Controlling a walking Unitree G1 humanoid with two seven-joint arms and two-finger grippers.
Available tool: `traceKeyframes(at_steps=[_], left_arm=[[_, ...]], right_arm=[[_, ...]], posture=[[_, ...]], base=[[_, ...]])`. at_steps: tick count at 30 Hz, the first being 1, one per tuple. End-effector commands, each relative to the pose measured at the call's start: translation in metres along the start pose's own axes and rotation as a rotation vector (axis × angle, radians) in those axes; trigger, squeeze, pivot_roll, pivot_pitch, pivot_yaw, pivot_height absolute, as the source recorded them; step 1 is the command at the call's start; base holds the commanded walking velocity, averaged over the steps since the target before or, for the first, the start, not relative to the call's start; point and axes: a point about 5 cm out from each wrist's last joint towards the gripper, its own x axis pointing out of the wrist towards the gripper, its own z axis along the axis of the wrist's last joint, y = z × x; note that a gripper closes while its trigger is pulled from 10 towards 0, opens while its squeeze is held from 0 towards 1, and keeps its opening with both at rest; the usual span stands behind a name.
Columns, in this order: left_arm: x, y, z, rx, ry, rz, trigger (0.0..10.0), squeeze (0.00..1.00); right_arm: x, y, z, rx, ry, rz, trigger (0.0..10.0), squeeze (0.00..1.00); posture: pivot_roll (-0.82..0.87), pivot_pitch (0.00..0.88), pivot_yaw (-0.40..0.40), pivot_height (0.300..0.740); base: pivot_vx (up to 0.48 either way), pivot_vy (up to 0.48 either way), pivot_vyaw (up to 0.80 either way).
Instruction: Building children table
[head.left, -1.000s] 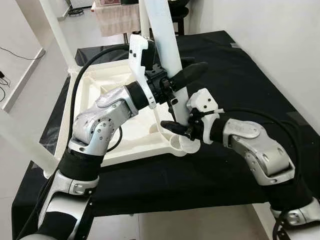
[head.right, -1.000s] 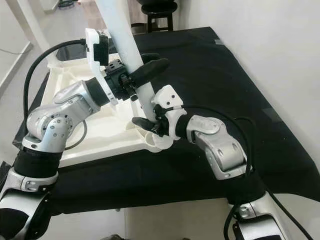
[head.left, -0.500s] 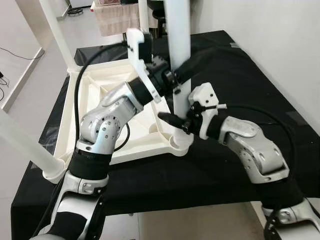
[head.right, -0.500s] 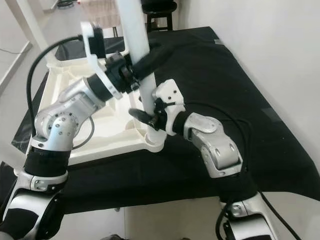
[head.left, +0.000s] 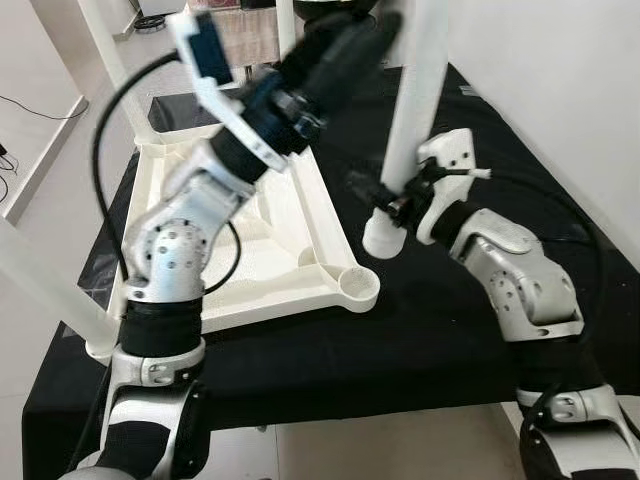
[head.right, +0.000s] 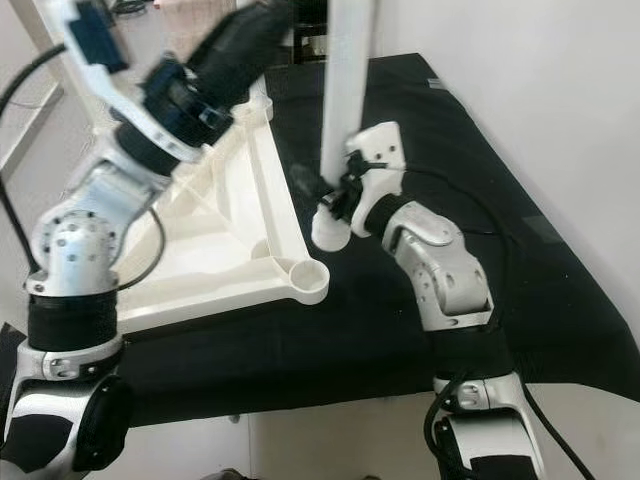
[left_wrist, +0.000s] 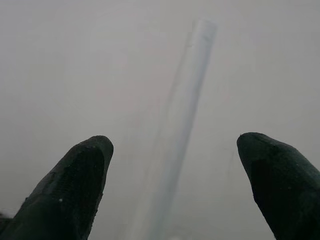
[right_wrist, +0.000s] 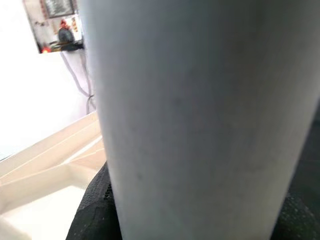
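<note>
Left eye view showed the table leg (head.left: 415, 95) pulled off the corner socket (head.left: 355, 287) of the upturned tabletop (head.left: 300, 215), pinched by the right gripper (head.left: 385, 200), while the left gripper (left_wrist: 172, 165), fingers spread, had let go, so seating remained undone.

From the head I look forward and down with both eyes onto the black worktop (head.left: 470, 330), and the pair share the white tabletop frame (head.left: 300, 230), both arms and the upright table leg (head.left: 415, 90); the right eye sits a touch further right. My left wrist camera looks out along its two black fingers (left_wrist: 70, 190) at a pale, blurred leg some way off. My right wrist camera sits hard against the table leg (right_wrist: 200, 125), with frame at one edge.
</note>
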Motion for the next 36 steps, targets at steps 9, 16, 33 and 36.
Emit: traceKeyframes(at_steps=[9, 16, 33, 36], left_arm=[[-0.036, 0.034, -0.001, 0.204, 0.034, 0.404, 10.0, 0.0], [-0.066, 0.033, -0.043, 0.194, 0.177, 0.547, 10.0, 0.0], [-0.107, -0.011, -0.098, 0.117, 0.423, 0.497, 10.0, 0.0], [-0.114, -0.02, -0.105, 0.122, 0.492, 0.444, 10.0, 0.0]], right_arm=[[-0.012, -0.06, 0.016, 0.047, -0.103, -0.411, 10.0, 0.0], [-0.019, -0.072, 0.023, 0.014, -0.166, -0.522, 10.0, 0.0], [-0.015, -0.034, 0.022, -0.018, -0.239, -0.154, 10.0, 0.0], [-0.018, -0.019, 0.02, -0.119, -0.208, 0.014, 10.0, 0.0]], posture=[[-0.01, 0.114, 0.026, 0.74], [0.0, 0.119, 0.023, 0.74], [0.01, 0.121, 0.011, 0.74], [0.02, 0.123, 0.008, 0.74]], base=[[0.0, 0.0, 0.0], [0.0, 0.0, 0.0], [0.0, 0.0, 0.42], [0.0, 0.0, 0.8]])
